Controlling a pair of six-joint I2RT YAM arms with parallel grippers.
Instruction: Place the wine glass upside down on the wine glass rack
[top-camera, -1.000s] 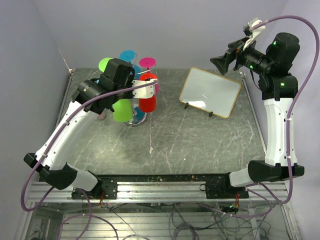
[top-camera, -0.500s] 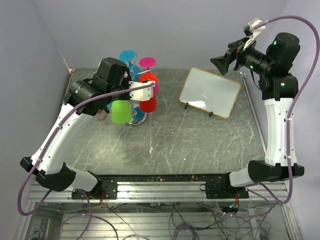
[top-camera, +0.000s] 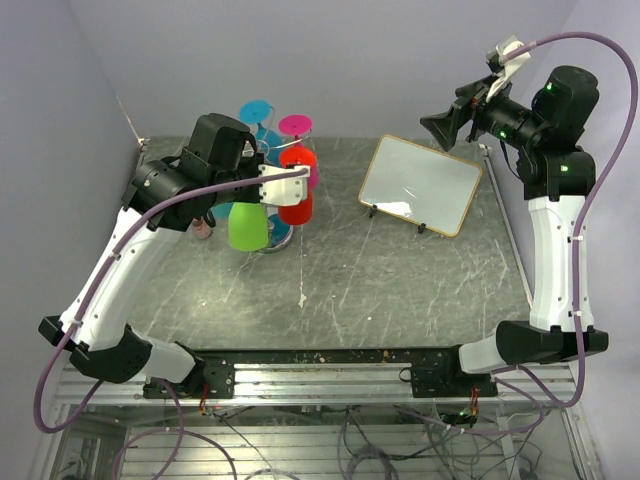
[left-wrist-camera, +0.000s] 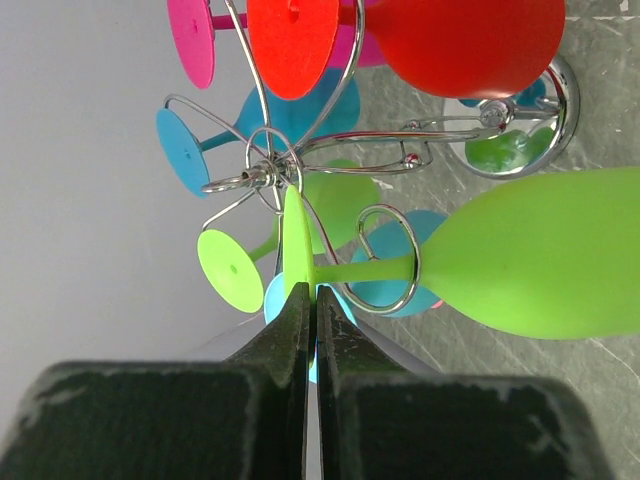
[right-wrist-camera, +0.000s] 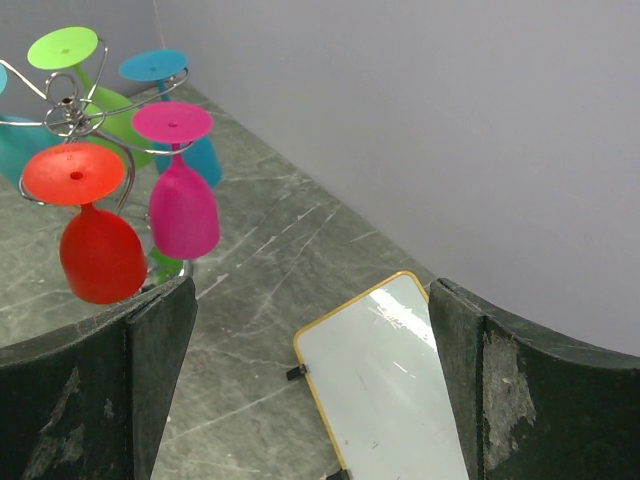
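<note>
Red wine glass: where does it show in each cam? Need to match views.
Top external: red wine glass is left of centre, above the middle.
Left wrist: along the top edge, right of centre.
Right wrist: at the left edge, mid-height.
Shared landmark: the pink glass right beside it.

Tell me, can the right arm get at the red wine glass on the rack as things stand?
Probably yes: the red wine glass hangs on the rack facing the right arm, whose jaws stand open, and the gold-framed board between sits low. The left arm is close beside the glass.
</note>
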